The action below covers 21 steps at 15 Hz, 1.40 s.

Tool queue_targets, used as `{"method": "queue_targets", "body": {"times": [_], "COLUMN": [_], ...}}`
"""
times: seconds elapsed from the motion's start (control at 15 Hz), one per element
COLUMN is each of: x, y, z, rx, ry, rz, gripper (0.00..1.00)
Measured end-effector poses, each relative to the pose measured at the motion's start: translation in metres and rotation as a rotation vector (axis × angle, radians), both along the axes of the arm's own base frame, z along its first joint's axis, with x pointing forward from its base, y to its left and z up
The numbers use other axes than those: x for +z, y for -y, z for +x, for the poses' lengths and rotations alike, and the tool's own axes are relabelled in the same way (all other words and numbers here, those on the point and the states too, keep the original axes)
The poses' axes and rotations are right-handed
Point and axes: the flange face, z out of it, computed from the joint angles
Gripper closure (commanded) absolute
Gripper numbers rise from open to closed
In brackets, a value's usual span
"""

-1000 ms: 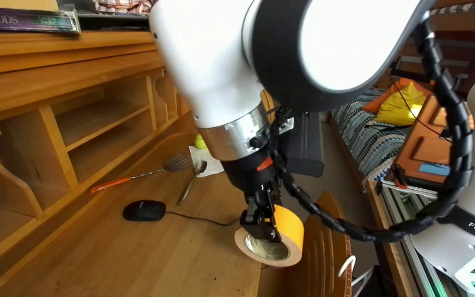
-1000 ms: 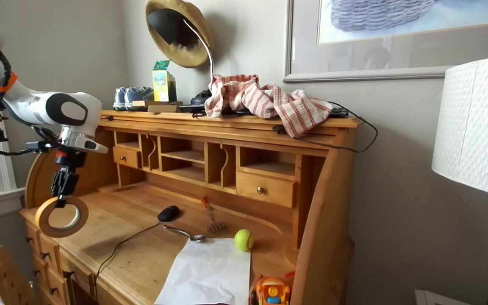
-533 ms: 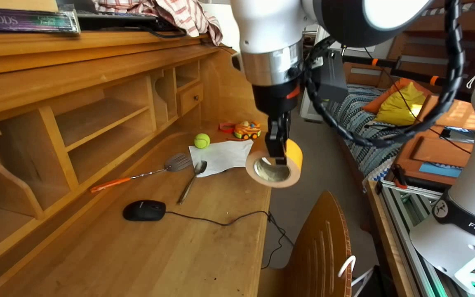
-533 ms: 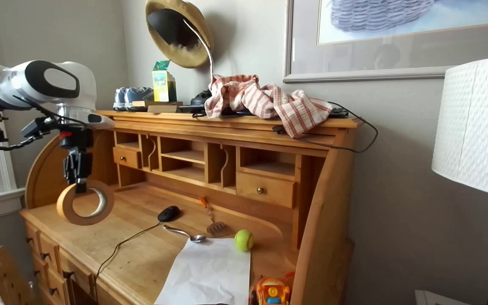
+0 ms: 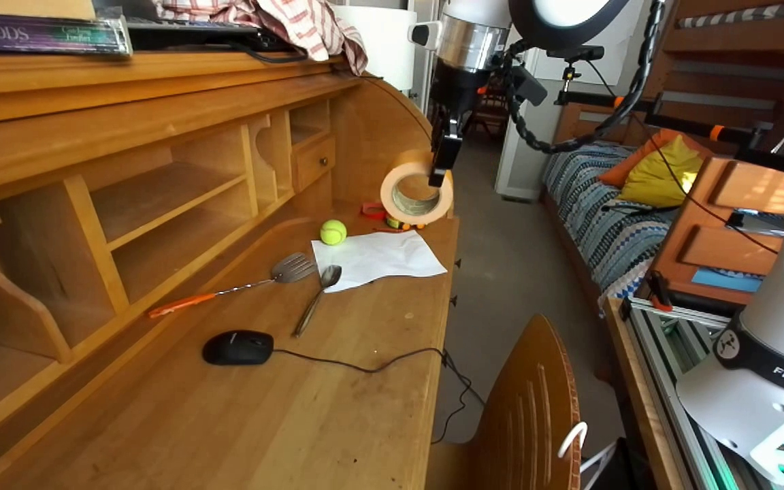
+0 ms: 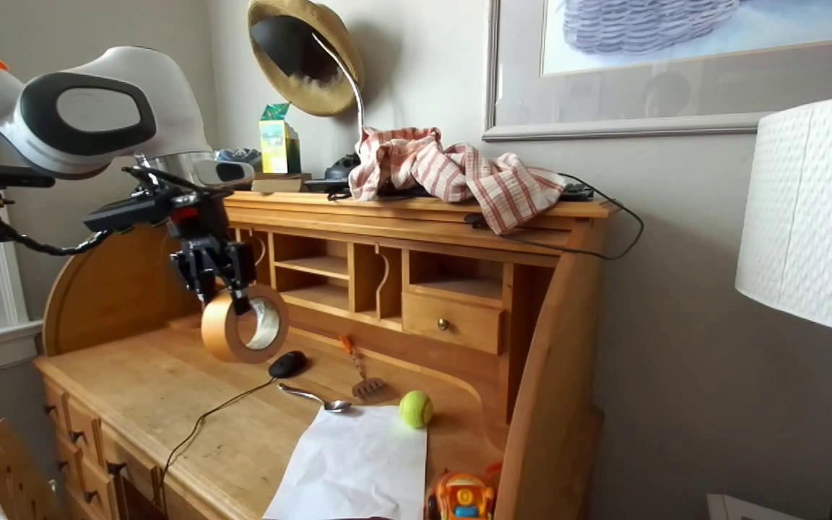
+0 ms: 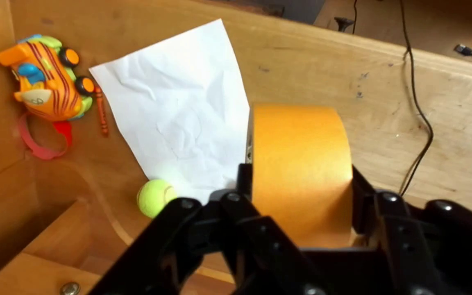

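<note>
End effector [image 6: 222, 303] pinches tape [image 6: 226, 332] by its flat sides; both sit further toward 2 o'clock than a second ago in an exterior view. Carry seems underway.

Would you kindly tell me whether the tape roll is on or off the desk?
Off: the gripper clasps the tape roll above the desk in both exterior views.

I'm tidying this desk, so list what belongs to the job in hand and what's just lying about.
In the job:
gripper
tape roll, held in it

Seemingly lying about:
mouse
spoon
spatula
paper
tennis ball
toy car
crayon
red loop
cloth
</note>
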Motion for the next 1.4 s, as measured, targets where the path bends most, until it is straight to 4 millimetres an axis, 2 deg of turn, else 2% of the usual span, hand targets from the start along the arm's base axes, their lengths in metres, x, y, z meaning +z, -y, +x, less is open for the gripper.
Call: {"method": "queue_targets", "body": {"times": [0.07, 0.13, 0.4, 0.8, 0.93, 1.13, 1.4], "x": [-0.002, -0.005, -0.008, -0.043, -0.053, -0.057, -0.046], "y": [0.009, 0.013, 0.004, -0.054, -0.066, -0.071, -0.069], "z": [-0.001, -0.001, 0.002, 0.028, 0.033, 0.033, 0.015], "rx": [0.019, 0.028, 0.031, -0.122, -0.14, -0.14, -0.099], "ry": [0.019, 0.024, 0.021, 0.112, 0.167, 0.274, 0.4], "rz": [0.019, 0.027, 0.029, 0.061, 0.087, 0.096, 0.053], "gripper": [0.46, 0.71, 0.71, 0.71, 0.71, 0.71, 0.71]}}
